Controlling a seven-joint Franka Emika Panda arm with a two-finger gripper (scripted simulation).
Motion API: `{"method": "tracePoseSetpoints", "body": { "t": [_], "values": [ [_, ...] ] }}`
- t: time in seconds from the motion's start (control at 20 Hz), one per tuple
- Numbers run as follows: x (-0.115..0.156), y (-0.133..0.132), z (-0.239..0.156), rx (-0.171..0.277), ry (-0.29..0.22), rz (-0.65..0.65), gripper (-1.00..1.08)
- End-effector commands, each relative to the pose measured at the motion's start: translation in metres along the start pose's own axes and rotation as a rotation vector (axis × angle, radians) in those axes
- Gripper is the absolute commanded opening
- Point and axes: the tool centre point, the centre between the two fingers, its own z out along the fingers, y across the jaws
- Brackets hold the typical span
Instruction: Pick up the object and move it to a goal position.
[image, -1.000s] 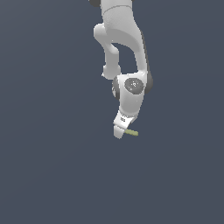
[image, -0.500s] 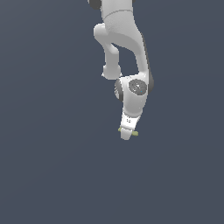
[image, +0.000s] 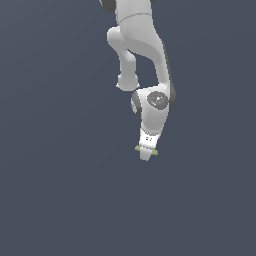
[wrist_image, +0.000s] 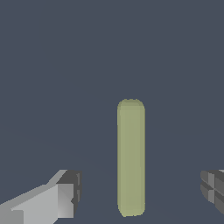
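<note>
The olive stick (wrist_image: 131, 157) lies flat on the dark grey floor. In the wrist view it sits between my two fingers, apart from both, closer to the middle than to either one. My white gripper (wrist_image: 138, 190) is open and straddles it. In the exterior view the gripper (image: 145, 156) points down over the stick, and only the stick's two ends (image: 138, 148) stick out on either side of the hand. Whether the fingertips touch the floor cannot be told.
A plain dark grey floor (image: 60, 200) fills both views. The arm's white links (image: 140, 45) rise above the gripper toward the top of the exterior view. No other object shows.
The gripper has moved toward the exterior view's right, from beside the stick to directly over it, and now covers its middle. The stick has not moved.
</note>
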Motion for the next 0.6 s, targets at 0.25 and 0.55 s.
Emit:
{"method": "tracePoseSetpoints", "body": {
  "t": [0.25, 0.55],
  "values": [
    [0.0, -0.001, 0.029, 0.0, 0.0, -0.004, 1.0],
    [0.0, -0.001, 0.047, 0.0, 0.0, -0.005, 1.0]
  ]
}}
